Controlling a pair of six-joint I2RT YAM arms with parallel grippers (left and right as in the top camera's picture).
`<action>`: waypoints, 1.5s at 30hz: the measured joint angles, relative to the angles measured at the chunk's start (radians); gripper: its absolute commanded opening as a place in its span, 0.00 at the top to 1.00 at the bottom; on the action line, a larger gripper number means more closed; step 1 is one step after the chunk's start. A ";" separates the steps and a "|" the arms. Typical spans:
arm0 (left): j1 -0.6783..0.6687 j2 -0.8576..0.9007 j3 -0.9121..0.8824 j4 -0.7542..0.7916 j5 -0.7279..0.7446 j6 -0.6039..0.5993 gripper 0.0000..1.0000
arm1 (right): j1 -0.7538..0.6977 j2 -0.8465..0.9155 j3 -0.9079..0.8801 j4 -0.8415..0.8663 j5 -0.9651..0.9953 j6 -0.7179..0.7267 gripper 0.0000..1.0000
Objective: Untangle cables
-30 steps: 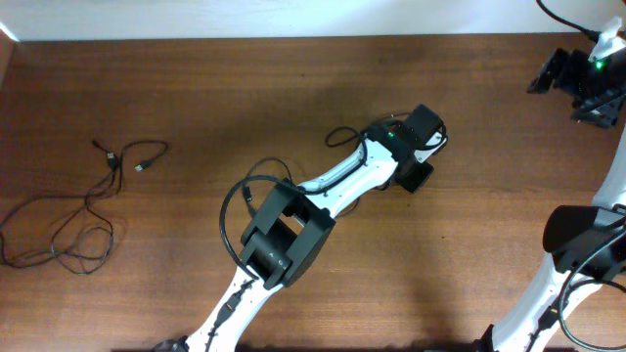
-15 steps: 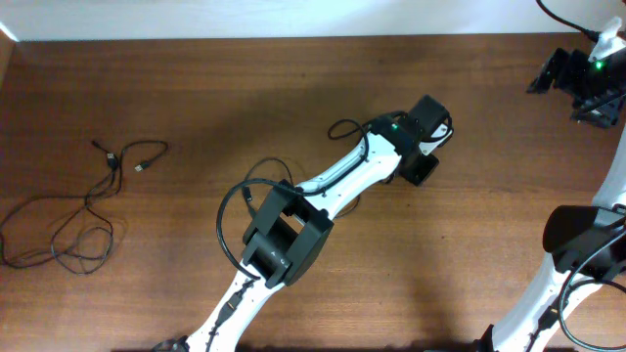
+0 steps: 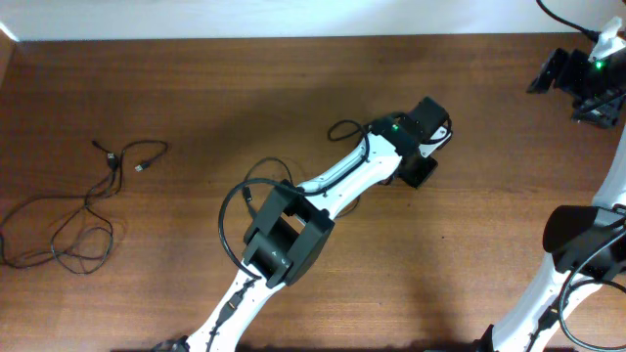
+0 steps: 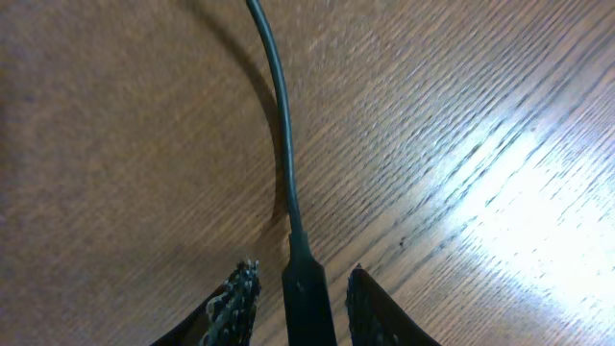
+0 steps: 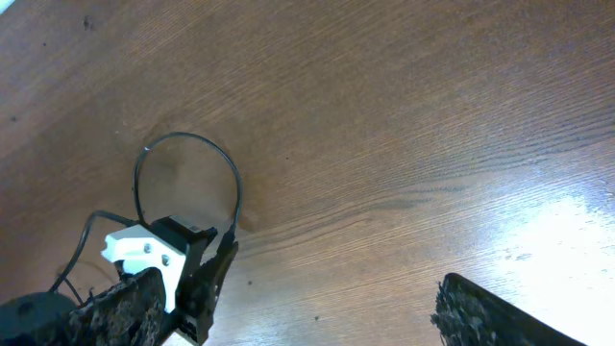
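Observation:
A black cable plug [image 4: 307, 300] lies on the wood between the fingertips of my left gripper [image 4: 302, 288]. Slim gaps of wood show on both sides of it, so the jaws stand open round the plug. Its cord [image 4: 284, 144] curves away toward the far left. From the right wrist I see this cable's loop [image 5: 184, 135] arching beyond the left gripper [image 5: 168, 264]. A loose bunch of thin black cables [image 3: 103, 186] lies at the table's far left. My left gripper [image 3: 419, 168] is mid-table. My right gripper [image 3: 565, 76] hangs wide open and empty at the far right corner.
The left arm [image 3: 284, 230] stretches from the front edge to the middle, with its own thicker black cable looping beside it. The right arm's base [image 3: 582, 244] stands at the front edge, right of the middle. Brown wooden table [image 3: 196, 88] runs to a white wall at the back.
The left gripper has shifted slightly up and to the right over the table, and the thin loop beside it moved along. The right arm and the left bunch have not moved.

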 measured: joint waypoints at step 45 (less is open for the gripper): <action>0.420 0.023 0.407 -0.870 -0.183 -0.037 0.47 | 0.000 0.000 0.000 0.000 0.000 0.000 0.09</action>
